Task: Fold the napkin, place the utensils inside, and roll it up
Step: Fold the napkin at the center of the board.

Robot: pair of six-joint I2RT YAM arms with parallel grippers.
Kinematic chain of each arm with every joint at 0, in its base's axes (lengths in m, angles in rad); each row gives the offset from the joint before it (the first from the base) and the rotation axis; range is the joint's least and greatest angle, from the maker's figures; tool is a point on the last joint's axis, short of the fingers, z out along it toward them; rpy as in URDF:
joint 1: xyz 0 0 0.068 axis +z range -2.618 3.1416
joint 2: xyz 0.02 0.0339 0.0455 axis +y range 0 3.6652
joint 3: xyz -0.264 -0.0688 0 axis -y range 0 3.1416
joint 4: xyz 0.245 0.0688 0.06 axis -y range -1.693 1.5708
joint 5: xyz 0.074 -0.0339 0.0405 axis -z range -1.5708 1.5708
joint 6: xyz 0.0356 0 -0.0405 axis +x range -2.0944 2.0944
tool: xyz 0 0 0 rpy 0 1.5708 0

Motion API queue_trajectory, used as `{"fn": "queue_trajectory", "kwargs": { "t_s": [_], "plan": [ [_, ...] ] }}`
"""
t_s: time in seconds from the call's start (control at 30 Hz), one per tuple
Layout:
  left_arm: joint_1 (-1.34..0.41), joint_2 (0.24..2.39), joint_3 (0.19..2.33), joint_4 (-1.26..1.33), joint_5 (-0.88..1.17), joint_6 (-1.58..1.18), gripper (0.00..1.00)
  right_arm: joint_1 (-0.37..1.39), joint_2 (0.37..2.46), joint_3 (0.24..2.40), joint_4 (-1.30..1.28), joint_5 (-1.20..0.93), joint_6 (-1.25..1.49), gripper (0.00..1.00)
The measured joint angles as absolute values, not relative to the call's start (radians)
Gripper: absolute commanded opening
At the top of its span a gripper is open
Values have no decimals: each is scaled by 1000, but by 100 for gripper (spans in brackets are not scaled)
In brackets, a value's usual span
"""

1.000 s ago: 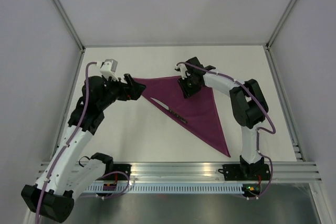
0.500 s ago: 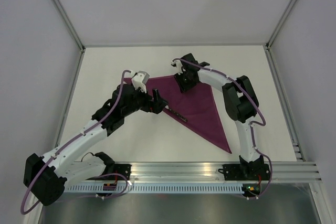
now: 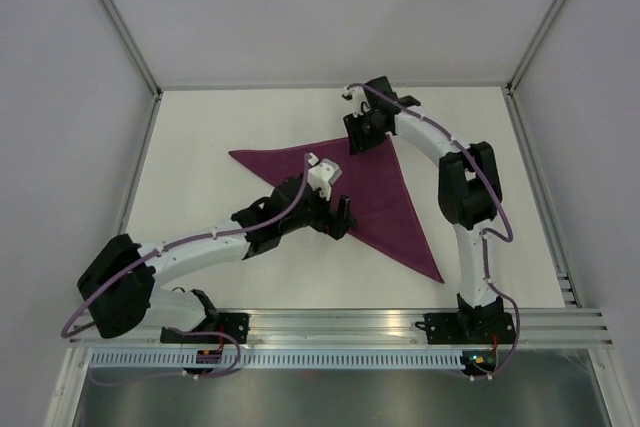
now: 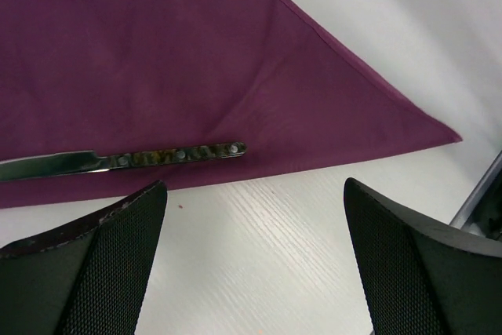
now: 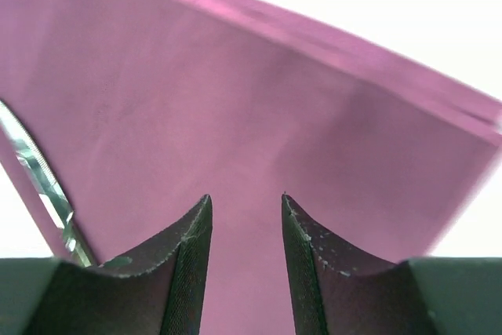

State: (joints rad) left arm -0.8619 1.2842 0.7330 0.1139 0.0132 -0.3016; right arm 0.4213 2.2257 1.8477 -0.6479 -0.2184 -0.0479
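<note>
White table (image 3: 200,127): plum napkin (image 3: 385,197), folded to a triangle, lies flat at centre. Utensil (image 4: 125,158) (one knife, dark handle) rests on the cloth along its long edge, with left gripper (image 4: 252,194) spread wide just beside it. Right gripper (image 5: 245,205), narrowly parted, over the napkin's far corner.

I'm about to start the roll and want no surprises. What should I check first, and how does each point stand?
1. The napkin is folded into a triangle: ok.
2. The knife lies on it near the long edge: ok.
3. The left gripper is open and empty, by the knife's handle: ok.
4. The right gripper is over the far corner, fingers slightly apart, gripping nothing: ok.
5. All utensils are placed: cannot tell, only one knife shows.
</note>
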Motion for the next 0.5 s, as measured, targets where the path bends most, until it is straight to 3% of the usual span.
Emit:
{"fn": "queue_trajectory", "kwargs": {
  "t_s": [0.2, 0.4, 0.5],
  "plan": [
    [-1042, 1503, 823, 171, -102, -199, 94, 200, 1998, 1837, -696, -327, -20, 49],
    [-1205, 1710, 944, 239, -173, -65, 90, -92, 1647, 1710, -699, -389, -15, 51],
    [-1266, 1805, 1020, 261, -186, -2, 88, -151, 1531, 1626, -695, -407, -20, 51]
  ]
}}
